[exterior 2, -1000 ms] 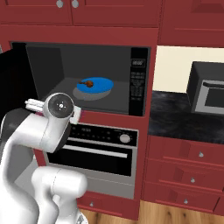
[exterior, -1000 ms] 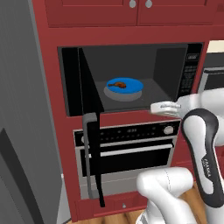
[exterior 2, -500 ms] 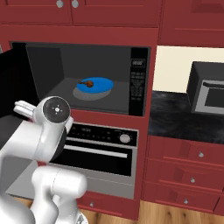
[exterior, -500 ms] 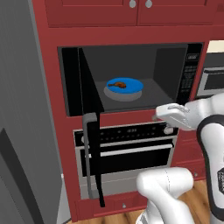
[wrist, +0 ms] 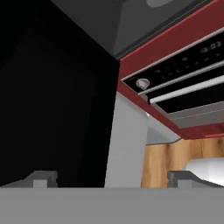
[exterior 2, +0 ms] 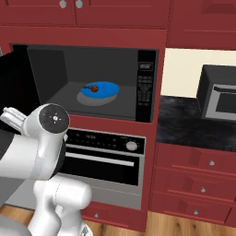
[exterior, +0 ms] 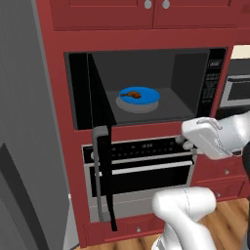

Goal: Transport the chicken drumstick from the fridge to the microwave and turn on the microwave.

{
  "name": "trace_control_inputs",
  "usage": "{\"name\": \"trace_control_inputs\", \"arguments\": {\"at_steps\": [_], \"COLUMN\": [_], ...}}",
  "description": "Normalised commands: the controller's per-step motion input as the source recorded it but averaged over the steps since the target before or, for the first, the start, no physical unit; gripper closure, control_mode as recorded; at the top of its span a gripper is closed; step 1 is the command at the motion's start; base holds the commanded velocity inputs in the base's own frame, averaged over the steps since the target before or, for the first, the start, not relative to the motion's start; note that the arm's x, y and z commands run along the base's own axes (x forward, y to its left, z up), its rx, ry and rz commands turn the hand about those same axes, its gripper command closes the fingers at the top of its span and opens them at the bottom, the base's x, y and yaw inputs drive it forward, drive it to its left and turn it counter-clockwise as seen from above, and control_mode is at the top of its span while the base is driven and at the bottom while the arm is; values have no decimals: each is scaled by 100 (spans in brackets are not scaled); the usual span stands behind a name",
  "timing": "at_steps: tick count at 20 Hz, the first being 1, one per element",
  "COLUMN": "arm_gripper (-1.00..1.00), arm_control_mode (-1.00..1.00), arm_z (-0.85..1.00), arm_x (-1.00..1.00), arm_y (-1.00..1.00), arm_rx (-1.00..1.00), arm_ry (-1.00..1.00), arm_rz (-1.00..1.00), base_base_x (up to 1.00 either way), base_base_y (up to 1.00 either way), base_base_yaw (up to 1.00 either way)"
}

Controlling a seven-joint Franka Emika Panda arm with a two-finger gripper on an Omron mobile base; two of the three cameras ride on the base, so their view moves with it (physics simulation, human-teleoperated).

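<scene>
So the chicken drumstick [exterior: 131, 94] is sitting on a blue plate [exterior: 146, 97] inside the microwave [exterior: 193, 83], lying a bit toward the left side of the plate. From the right base camera it's the same story, the drumstick [exterior 2: 92, 88] on the plate's left part, with the plate [exterior 2: 103, 89] resting on a grey round turntable [exterior 2: 87, 99].

The microwave door [exterior: 100, 112] is swung wide open to the left, dark glass edge-on to the camera, and its grey vertical handle [exterior: 100, 171] hangs down in front of the oven [exterior: 141, 166] below. The button panel [exterior 2: 145, 92] is on the right side of the cavity.

The gripper [wrist: 111, 178] is empty, its two finger tips spread far apart, nothing between them. The hand camera looks at the dark door glass close up and the grey fridge beside it, with the oven's knob and control strip off to the right and wood floor [wrist: 175, 157] beyond. In the left base view the white hand sits just below the microwave's lower right corner, outside the cavity.

The grey fridge [exterior: 24, 122] fills the left edge of the left base view. A second small microwave [exterior 2: 219, 94] sits on the dark counter [exterior 2: 184, 124] to the right.
</scene>
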Motion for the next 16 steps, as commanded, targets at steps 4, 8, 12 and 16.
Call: {"name": "trace_control_inputs", "arguments": {"at_steps": [4,8,12,16], "arm_gripper": [-100,-100,-100,-100], "arm_control_mode": [-100,-100,-100,-100], "arm_z": [0,0,-1,-4], "arm_x": [-44,-45,-46,-44], "arm_y": [23,24,24,23], "arm_rx": [4,4,4,7], "arm_ry": [10,10,8,10], "arm_rz": [0,0,0,3], "base_base_x": [0,0,0,0], "base_base_y": [0,0,0,0], "base_base_yaw": [0,0,0,0]}}
